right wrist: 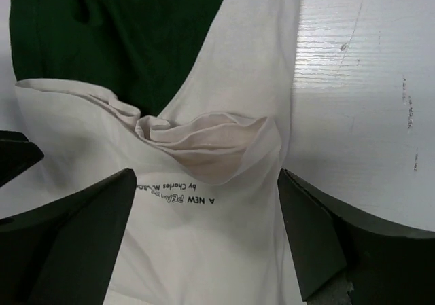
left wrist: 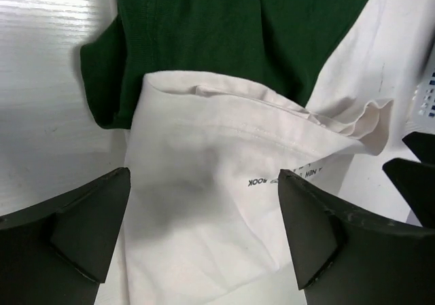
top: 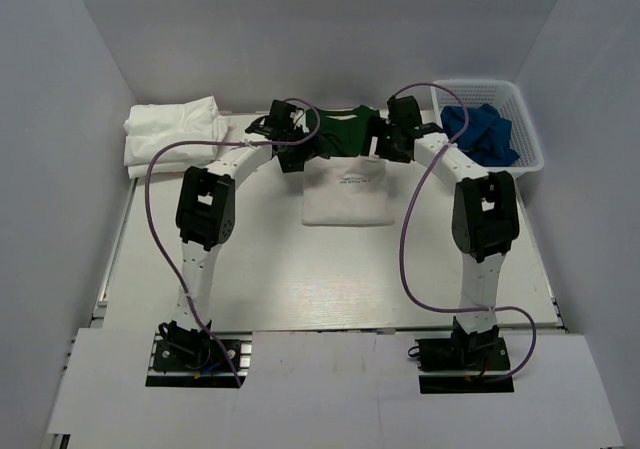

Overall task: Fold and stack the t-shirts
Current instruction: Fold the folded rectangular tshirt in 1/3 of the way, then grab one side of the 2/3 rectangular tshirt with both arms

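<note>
Closest to each wrist camera are the black jaws. Both the left jaws and the right jaws stand wide apart with nothing between them, poised over cloth rather than gripping it.

Beneath them lies the white cotton t-shirt with dark green sleeves and collar and small printed lettering. It sits at the middle of the far half of the white worktop, green part farthest from the arm bases. To its left, at the far corner, is the stack of plain white folded t-shirts. To its right is the white plastic slatted basket holding crumpled blue cloth.

From the left wrist, a turned-over white edge crosses the green fabric, puckered at one end. The right wrist shows the same edge gathered into a loose bunch of wrinkled folds just above the lettering.

That bunch looks like the main hazard. Jaws closing there may pinch only the top layer, or a wad of several, so the fold would peel open or come out crooked. The two arms also work near each other over the shirt. Unequal pulls could skew the cloth or drag it across the worktop, and a lopsided fold would sit badly on the stack.
</note>
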Action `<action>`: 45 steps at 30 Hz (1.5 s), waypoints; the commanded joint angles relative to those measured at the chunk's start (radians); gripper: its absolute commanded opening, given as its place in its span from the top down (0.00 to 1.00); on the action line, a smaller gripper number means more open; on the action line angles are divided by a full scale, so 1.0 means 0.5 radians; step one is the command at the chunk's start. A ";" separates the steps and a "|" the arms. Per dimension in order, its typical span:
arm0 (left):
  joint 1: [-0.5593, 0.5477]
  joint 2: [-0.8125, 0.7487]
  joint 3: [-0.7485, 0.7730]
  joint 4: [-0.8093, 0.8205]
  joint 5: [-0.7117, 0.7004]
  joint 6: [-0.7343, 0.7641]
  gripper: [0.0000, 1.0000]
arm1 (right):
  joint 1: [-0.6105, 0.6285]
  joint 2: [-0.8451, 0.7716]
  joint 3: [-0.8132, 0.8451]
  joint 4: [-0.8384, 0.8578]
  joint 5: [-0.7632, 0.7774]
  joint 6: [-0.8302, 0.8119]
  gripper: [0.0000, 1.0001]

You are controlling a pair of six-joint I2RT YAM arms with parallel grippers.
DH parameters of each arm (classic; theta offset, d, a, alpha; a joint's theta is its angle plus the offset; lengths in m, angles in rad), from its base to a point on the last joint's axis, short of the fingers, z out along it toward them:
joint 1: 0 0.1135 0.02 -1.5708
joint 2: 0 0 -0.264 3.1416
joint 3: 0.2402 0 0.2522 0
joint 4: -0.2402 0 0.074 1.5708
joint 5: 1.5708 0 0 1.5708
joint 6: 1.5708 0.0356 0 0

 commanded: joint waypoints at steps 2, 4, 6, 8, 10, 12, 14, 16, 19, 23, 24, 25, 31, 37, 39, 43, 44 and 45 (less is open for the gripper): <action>0.026 -0.292 -0.062 0.003 0.048 0.053 0.00 | -0.001 -0.179 -0.014 0.001 -0.206 -0.073 0.10; 0.026 -0.485 -0.279 0.070 0.030 0.053 0.00 | 0.012 -0.296 -0.265 0.147 -0.320 -0.076 0.10; 0.026 -0.614 -0.542 0.153 0.048 0.053 0.00 | 0.015 -0.418 -0.476 0.231 -0.458 -0.067 0.10; 0.026 -0.779 -0.712 0.184 0.066 0.053 0.00 | 0.024 -0.443 -0.554 0.280 -0.529 -0.079 0.10; 0.026 -0.872 -0.945 0.184 0.091 0.053 0.00 | 0.030 -0.404 -0.588 0.347 -0.603 -0.082 0.10; 0.008 -0.979 -1.132 0.184 0.091 0.029 0.00 | 0.036 -0.358 -0.554 0.381 -0.692 -0.076 0.10; -0.014 -1.022 -1.243 0.163 0.073 0.029 0.00 | 0.042 -0.220 -0.429 0.424 -0.753 -0.055 0.10; -0.014 -1.041 -1.283 0.086 0.091 0.004 0.00 | 0.033 -0.030 -0.205 0.427 -0.750 -0.015 0.10; -0.014 -1.068 -1.354 0.129 0.137 -0.020 0.00 | 0.009 0.258 0.144 0.421 -0.662 0.071 0.10; -0.032 -1.111 -1.378 0.169 0.165 -0.020 0.00 | -0.022 0.471 0.550 0.431 -0.526 0.093 0.10; -0.032 -1.111 -1.378 0.169 0.165 -0.020 0.00 | -0.025 0.468 0.578 0.431 -0.544 0.090 0.10; -0.032 -1.129 -1.378 0.169 0.140 -0.020 0.00 | -0.028 0.431 0.587 0.437 -0.548 0.071 0.10; -0.053 -1.011 -1.341 0.175 0.177 0.044 0.00 | -0.038 -0.093 -0.022 0.489 -0.346 -0.045 0.10; -0.090 -0.885 -1.323 0.202 0.177 0.069 0.00 | -0.099 -0.679 -0.888 0.464 -0.170 0.034 0.10; -0.090 -0.830 -1.305 0.221 0.201 0.087 0.00 | -0.108 -0.823 -1.138 0.419 -0.170 0.053 0.10; -0.109 -0.737 -1.286 0.258 0.202 0.087 0.09 | -0.105 -0.925 -1.394 0.400 -0.372 0.086 0.10; -0.109 -0.719 -1.304 0.288 0.259 0.087 0.12 | -0.108 -0.925 -1.416 0.412 -0.433 0.090 0.10; -0.109 -0.719 -1.305 0.289 0.278 0.087 0.15 | -0.108 -0.913 -1.462 0.433 -0.461 0.105 0.10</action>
